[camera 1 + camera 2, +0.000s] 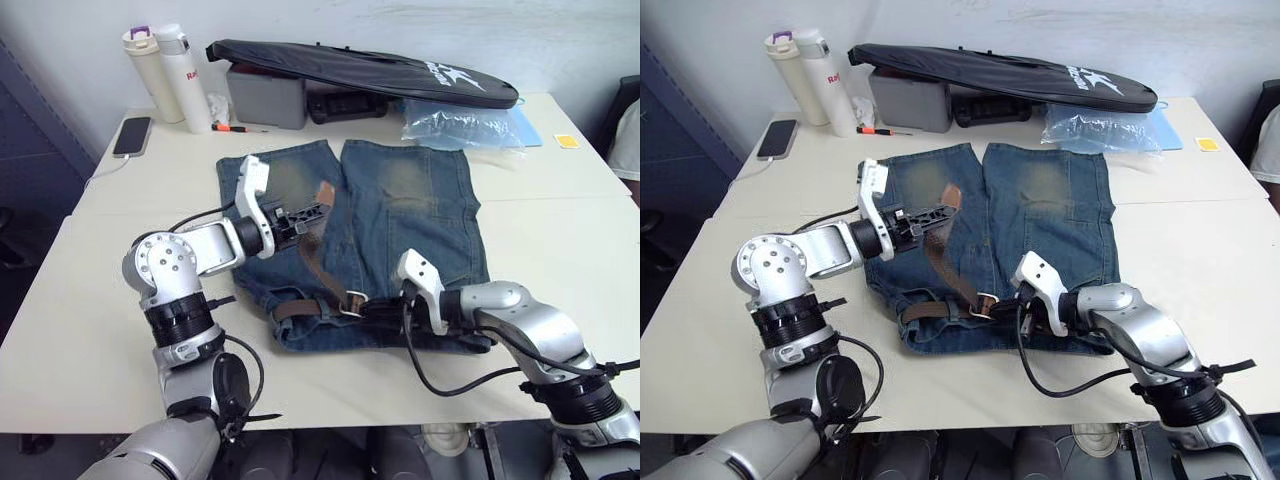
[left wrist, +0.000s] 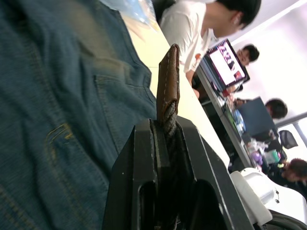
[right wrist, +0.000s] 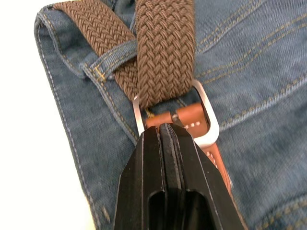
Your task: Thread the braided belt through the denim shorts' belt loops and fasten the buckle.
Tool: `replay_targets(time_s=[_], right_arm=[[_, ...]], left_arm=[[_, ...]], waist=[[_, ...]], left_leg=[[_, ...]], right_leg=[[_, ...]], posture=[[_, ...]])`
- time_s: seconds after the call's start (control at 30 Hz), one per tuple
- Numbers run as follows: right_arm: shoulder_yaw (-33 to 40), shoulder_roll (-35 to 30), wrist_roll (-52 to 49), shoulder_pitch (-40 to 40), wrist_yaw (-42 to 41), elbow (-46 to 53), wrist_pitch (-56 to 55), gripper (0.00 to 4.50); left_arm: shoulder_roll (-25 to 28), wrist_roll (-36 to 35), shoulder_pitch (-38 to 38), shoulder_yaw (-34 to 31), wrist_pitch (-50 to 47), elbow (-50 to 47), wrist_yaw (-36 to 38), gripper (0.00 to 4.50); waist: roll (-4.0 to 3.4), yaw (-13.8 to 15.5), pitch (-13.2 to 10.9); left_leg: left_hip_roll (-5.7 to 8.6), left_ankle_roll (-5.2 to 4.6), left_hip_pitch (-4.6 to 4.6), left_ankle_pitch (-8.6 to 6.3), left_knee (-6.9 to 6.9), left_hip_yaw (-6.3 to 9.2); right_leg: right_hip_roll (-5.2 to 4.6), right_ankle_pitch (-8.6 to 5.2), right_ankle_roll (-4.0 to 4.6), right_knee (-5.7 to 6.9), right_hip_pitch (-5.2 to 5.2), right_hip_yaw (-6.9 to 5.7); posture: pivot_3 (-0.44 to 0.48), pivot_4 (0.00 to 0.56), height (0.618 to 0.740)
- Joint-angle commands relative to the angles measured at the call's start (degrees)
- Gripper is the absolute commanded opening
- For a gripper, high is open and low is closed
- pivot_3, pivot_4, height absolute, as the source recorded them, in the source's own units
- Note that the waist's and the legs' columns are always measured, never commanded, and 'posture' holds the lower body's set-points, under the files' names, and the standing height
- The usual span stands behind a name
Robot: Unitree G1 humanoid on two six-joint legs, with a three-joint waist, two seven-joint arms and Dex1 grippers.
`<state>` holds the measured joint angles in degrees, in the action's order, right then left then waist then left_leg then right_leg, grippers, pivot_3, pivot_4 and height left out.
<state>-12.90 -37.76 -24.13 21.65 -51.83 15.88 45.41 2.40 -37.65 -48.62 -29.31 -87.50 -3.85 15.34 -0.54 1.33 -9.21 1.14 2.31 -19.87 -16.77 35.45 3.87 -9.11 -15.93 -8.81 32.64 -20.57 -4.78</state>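
Dark-brown woven braided belt (image 1: 322, 262) lying on faded blue denim shorts (image 1: 415, 215), long axis from silver rectangular buckle (image 3: 204, 112) at six o'clock toward tip at eleven. Left gripper (image 1: 932, 216) clamped on the tip; right gripper (image 3: 165, 132) pinching the buckle end.

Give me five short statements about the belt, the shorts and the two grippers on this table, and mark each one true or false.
1. The left gripper is shut on the braided belt near its leather tip. True.
2. The right gripper hangs high above the table, far from the denim shorts. False: it sits low at the waistband, right at the buckle.
3. The belt's woven strap passes through the buckle frame. True.
4. The belt lies folded on the bare table beside the shorts. False: it lies across the shorts.
5. In the right wrist view, the strap runs under one of the belt loops. True.
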Motion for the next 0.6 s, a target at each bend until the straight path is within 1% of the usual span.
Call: replay_targets(time_s=[0.03, 0.13, 0.23, 0.4, 0.5, 0.6], right_arm=[[2.55, -3.17, -0.56, 1.26, -2.60, -2.13, 0.31, 0.08], [1.84, -2.81, -0.64, 2.35, -3.44, -3.08, -0.03, 0.08], [1.22, -1.96, -0.84, 3.75, -4.20, -3.56, -0.16, 0.08], [1.48, -1.23, -1.49, 5.98, -5.18, -4.09, 0.13, 0.08], [1.57, -0.53, -2.27, 7.27, -5.61, -3.99, 0.79, 0.08], [1.09, 0.07, -2.28, 7.85, -6.05, -4.31, 0.93, 0.08]], left_arm=[[-4.52, -0.56, 5.25, -4.34, 3.27, -3.94, -4.18, 0.00], [-7.04, -1.68, 7.04, -6.34, 3.18, -5.69, -6.02, 0.00], [-8.87, -3.63, 5.89, -11.28, 3.12, -6.51, -8.32, 0.00], [-11.08, -12.36, 1.58, -20.56, 4.09, -6.95, -10.98, 0.00], [-11.97, -14.97, 0.76, -22.82, 2.91, -7.88, -11.93, 0.00], [-12.39, -18.65, 0.61, -23.92, 2.12, -8.10, -15.40, 0.00]], waist=[[0.04, 0.03, -0.03], [0.07, 0.13, -0.04], [0.16, 0.17, -0.09], [0.18, 0.13, -0.11], [0.23, 0.03, -0.14], [0.22, 0.01, -0.13]], left_leg=[[0.00, 0.00, -0.02, 0.00, 0.00, -0.01], [0.00, 0.00, -0.01, -0.01, 0.00, -0.05], [-0.01, 0.00, -0.03, -0.01, 0.00, -0.05], [-0.02, 0.02, -0.05, -0.01, 0.00, -0.07], [-0.12, 0.09, -0.08, -0.05, -0.01, -0.08], [-0.40, 0.23, -0.08, -0.14, 0.02, -0.12]], right_leg=[[0.00, 0.00, 0.00, -0.02, -0.01, 0.00], [0.00, 0.01, 0.00, -0.07, 0.01, 0.04], [0.00, 0.01, 0.01, -0.07, 0.00, 0.02], [0.02, 0.01, 0.01, -0.09, -0.03, 0.05], [0.14, 0.01, 0.02, -0.13, -0.07, 0.06], [0.45, 0.06, 0.10, -0.21, -0.07, 0.11]], posture=[[0.000, 0.150, 0.740], [0.000, 0.150, 0.740], [0.000, 0.150, 0.740], [0.000, 0.150, 0.740], [0.000, 0.150, 0.740], [0.000, 0.150, 0.740]])
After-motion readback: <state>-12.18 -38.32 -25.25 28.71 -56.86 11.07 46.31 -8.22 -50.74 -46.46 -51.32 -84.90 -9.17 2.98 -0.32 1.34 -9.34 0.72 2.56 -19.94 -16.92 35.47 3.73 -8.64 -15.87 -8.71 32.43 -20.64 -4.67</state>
